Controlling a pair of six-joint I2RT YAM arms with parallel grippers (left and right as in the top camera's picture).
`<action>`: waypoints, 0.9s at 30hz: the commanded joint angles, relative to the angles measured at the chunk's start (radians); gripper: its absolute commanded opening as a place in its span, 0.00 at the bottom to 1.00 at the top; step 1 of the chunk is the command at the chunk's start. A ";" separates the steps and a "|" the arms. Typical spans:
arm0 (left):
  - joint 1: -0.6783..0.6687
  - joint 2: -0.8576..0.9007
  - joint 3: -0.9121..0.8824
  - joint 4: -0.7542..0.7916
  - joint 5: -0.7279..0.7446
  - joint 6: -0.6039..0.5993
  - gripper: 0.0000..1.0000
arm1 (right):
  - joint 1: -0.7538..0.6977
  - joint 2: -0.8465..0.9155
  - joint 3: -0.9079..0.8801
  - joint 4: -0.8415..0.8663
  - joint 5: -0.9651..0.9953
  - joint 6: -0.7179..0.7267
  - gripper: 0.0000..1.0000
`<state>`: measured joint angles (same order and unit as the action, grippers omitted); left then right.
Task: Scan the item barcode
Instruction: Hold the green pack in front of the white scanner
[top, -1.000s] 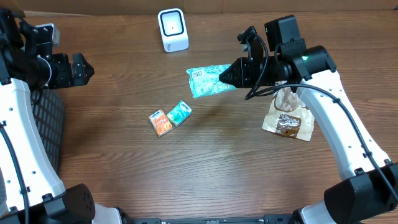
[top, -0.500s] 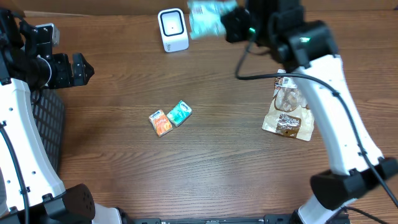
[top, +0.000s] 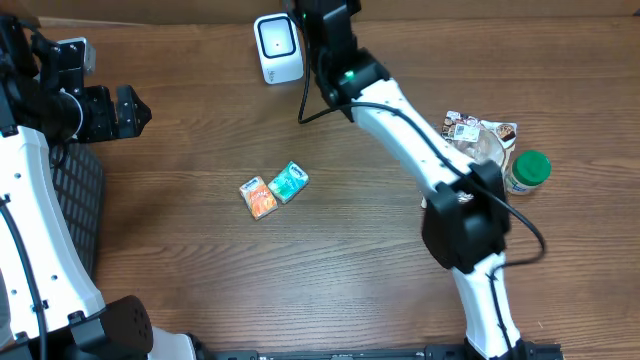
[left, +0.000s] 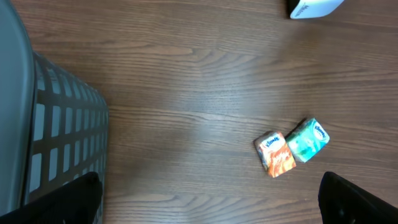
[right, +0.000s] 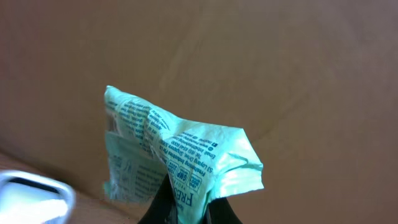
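The right gripper (right: 185, 210) is clenched on the bottom edge of the green packet (right: 180, 155), which sticks up toward 12 o'clock. The white scanner (right: 34, 198) is seen at 8 o'clock of the packet, near but apart. The packet should be turned slowly until its barcode faces the scanner, then held steady.

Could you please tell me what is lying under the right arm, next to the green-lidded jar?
A crinkled snack bag lies there, beside the green-lidded jar. The right arm covers the bag's lower left part, so its full outline cannot be seen.
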<state>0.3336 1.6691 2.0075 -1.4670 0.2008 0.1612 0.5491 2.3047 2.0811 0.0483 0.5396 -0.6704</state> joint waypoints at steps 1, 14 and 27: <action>-0.007 -0.001 0.010 0.002 0.001 0.018 1.00 | -0.005 0.067 0.015 0.090 0.039 -0.355 0.04; -0.007 -0.001 0.010 0.002 0.001 0.018 1.00 | -0.005 0.166 0.014 0.174 -0.116 -0.512 0.04; -0.007 -0.001 0.010 0.002 0.001 0.018 1.00 | 0.002 0.171 0.014 0.101 -0.187 -0.517 0.04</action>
<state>0.3336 1.6691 2.0075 -1.4670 0.2005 0.1612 0.5495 2.4840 2.0808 0.1417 0.3691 -1.1839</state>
